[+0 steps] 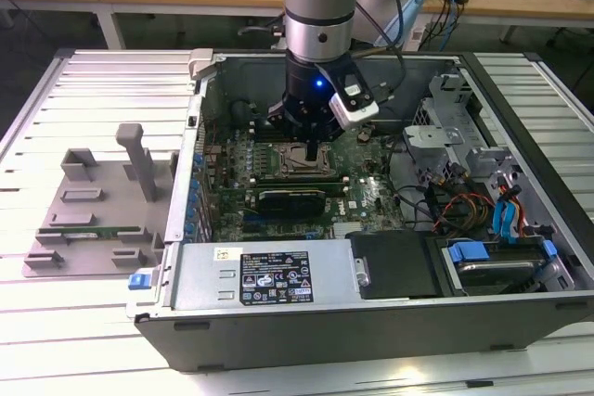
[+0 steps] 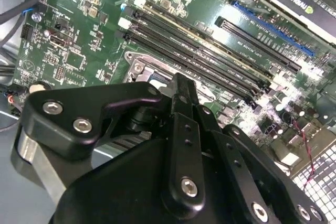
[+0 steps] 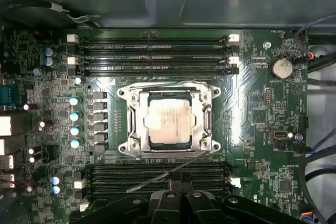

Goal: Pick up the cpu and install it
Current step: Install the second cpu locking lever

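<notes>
The cpu (image 3: 168, 118), a flat square chip with a silver-grey top, lies inside the metal socket frame (image 3: 131, 121) on the green motherboard (image 3: 252, 114). A thin wire lever (image 3: 163, 176) slants across the memory slots beside the socket. In the exterior view my gripper (image 1: 311, 152) hangs straight down inside the open computer case, just above the socket (image 1: 290, 164). In the first wrist view its black fingertips (image 3: 169, 195) sit side by side, shut, with nothing between them and apart from the chip. The second wrist view looks along the gripper (image 2: 179, 82) from behind its black linkage.
A black graphics card (image 1: 292, 199) sits near the socket. Empty memory slots (image 3: 152, 53) flank the socket on both sides. Cables and a drive cage (image 1: 464, 146) crowd the case on the exterior view's right. A grey fixture (image 1: 93, 220) stands outside on the left.
</notes>
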Tool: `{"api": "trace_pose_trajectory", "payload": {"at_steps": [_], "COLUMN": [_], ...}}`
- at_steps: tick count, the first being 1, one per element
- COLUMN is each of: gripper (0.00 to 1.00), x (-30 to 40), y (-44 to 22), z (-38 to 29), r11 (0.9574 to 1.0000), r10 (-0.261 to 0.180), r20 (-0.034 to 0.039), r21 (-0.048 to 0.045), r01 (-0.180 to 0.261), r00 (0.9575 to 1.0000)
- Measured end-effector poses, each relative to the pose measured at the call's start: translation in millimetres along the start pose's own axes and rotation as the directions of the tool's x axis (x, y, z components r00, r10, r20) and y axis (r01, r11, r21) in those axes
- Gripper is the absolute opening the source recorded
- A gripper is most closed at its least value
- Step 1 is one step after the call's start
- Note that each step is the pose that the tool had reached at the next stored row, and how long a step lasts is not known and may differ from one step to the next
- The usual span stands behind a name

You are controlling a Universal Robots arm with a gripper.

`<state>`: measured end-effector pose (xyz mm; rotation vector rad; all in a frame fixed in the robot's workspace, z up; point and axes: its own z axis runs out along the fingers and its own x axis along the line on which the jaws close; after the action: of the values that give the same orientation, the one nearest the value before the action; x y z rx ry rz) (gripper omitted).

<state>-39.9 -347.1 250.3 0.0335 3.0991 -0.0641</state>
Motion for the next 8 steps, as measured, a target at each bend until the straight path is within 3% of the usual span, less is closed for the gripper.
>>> {"api": "trace_pose_trajectory", "payload": {"at_steps": [8], "gripper": [0.11], "x": [8.0], "y": [-0.9], "z": [0.5], "r11": [1.0], "r10": [0.0], "r20": [0.0003], "r21": [0.0], "r01": [0.0], "r00": [1.0]}}
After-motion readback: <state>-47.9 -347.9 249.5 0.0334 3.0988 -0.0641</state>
